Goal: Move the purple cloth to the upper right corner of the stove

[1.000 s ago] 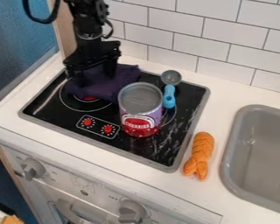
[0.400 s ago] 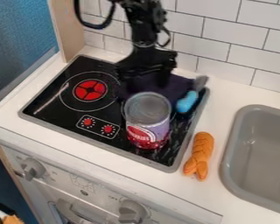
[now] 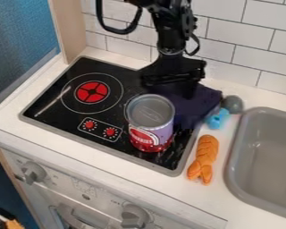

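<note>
A: Give material and shape, left to right.

B: The blue wall panel (image 3: pixel 20 44) has a fine-grained texture. The stove (image 3: pixel 80 117) has a glossy black, flat top with a grey rim; its round burner (image 3: pixel 92 91) shows red. The can (image 3: pixel 150 127) is an upright cylinder with a ridged grey top and a purple and red label. The purple cloth (image 3: pixel 199 103) is soft, dark and matte, with an angular outline. The orange braided toy (image 3: pixel 203 159) is plaited and elongated. The blue-handled spoon (image 3: pixel 217 119) has a rounded grey bowl. The sink (image 3: pixel 233 156) is smooth grey with rounded corners.

A: State the cloth's orientation.

B: One corner points right, toward the spoon's bowl; the lower part narrows toward the near side. The long axis cannot be determined, as the far-left part is covered.

A: State its position relative to the gripper (image 3: pixel 172 85).

B: The cloth is under the gripper and extends to its right and near side, over the stove's far right corner, behind and right of the can. Whether the gripper is open, closed or gripping the cloth cannot be told.
</note>
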You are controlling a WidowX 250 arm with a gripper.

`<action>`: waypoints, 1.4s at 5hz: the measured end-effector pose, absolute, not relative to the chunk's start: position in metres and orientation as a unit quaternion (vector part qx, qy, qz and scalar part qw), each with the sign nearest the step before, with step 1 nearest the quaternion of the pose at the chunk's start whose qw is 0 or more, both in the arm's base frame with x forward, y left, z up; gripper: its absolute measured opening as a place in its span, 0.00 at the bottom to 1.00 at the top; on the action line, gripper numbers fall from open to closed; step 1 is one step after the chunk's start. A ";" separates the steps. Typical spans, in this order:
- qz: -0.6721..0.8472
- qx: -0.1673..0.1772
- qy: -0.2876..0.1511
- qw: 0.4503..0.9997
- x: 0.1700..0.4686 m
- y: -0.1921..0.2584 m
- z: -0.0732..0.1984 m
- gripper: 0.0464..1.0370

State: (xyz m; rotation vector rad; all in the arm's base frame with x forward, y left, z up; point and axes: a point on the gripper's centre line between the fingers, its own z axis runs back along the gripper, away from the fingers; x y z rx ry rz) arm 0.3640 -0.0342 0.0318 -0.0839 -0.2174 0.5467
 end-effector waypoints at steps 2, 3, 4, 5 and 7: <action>0.277 -0.045 -0.110 0.953 0.364 -0.033 0.037 0.96; 0.279 -0.046 -0.113 0.953 0.363 -0.032 0.048 0.96; 0.274 -0.061 -0.131 0.951 0.364 -0.034 0.073 0.96; 0.274 -0.064 -0.147 0.948 0.364 -0.033 0.099 0.96; 0.265 -0.052 -0.148 0.951 0.360 -0.030 0.122 0.96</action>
